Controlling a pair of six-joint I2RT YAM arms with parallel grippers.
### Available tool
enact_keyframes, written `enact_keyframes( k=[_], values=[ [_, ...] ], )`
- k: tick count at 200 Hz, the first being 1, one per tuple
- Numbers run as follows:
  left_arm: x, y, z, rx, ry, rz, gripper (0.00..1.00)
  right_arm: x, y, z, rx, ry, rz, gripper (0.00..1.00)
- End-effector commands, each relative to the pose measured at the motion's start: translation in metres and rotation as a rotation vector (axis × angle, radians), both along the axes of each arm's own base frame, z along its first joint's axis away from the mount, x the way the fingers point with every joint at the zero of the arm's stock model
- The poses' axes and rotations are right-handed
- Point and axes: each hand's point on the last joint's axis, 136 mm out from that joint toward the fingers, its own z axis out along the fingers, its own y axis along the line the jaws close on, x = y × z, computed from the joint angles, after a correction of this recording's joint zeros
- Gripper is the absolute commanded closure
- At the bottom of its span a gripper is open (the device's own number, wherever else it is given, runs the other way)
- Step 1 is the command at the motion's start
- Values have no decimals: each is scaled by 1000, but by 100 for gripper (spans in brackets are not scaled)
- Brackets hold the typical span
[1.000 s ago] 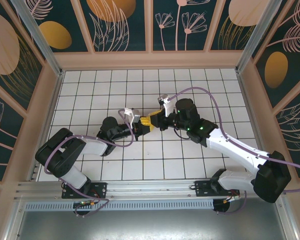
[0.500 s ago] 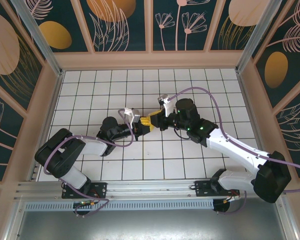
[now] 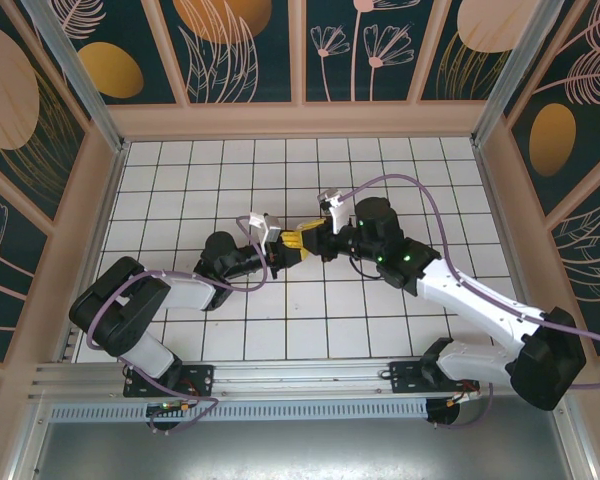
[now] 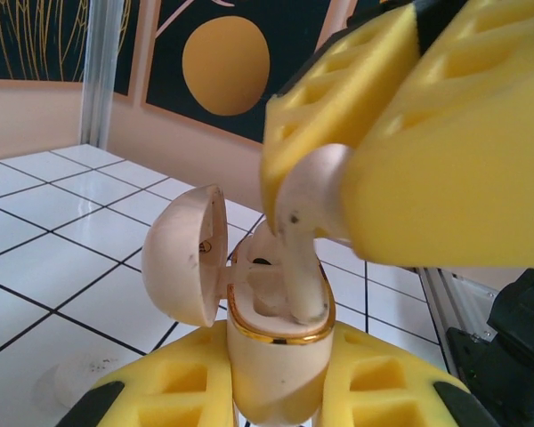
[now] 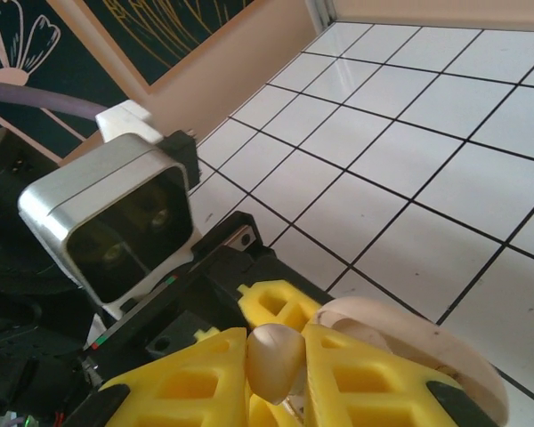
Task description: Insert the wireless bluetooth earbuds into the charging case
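The cream charging case (image 4: 276,356) with a gold rim stands upright, its lid (image 4: 182,253) hinged open to the left, pinched between the yellow pads of my left gripper (image 4: 276,391). My right gripper (image 5: 276,374) is shut on one white earbud (image 5: 274,360). In the left wrist view that earbud (image 4: 303,240) hangs stem-down from the right gripper's yellow fingers (image 4: 445,133), its tip inside the case's opening. From above, both grippers (image 3: 298,245) meet at mid-floor. The lid (image 5: 427,342) also shows beside the right fingers. A second earbud is not clearly visible.
White tiled floor (image 3: 230,170) inside a walled enclosure with patterned panels. The left wrist camera housing (image 5: 111,222) sits close in front of the right gripper. A metal rail (image 3: 280,375) runs along the near edge by the arm bases.
The right arm has shifted slightly and both grippers sit a little higher in the top view; the two grippers stay together holding case and earbud.
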Motion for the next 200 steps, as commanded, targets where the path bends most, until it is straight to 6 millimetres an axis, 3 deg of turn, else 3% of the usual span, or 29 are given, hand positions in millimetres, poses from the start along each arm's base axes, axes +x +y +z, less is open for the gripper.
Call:
enact_keyframes(
  k=[1,61,144,200],
  values=[
    [2,0,44,-102,-95,12,99,-16,0,-12,-33,19,57,80],
    [1,0,44,-95,-107,7,99,0,-10,-14,-65,10,-52,80],
    [1,-1,30,-44,-98,10,99,14,-20,51,52,-153,-144,79],
    [1,0,33,-51,-100,11,99,13,-8,35,42,-102,-94,79]
  ],
)
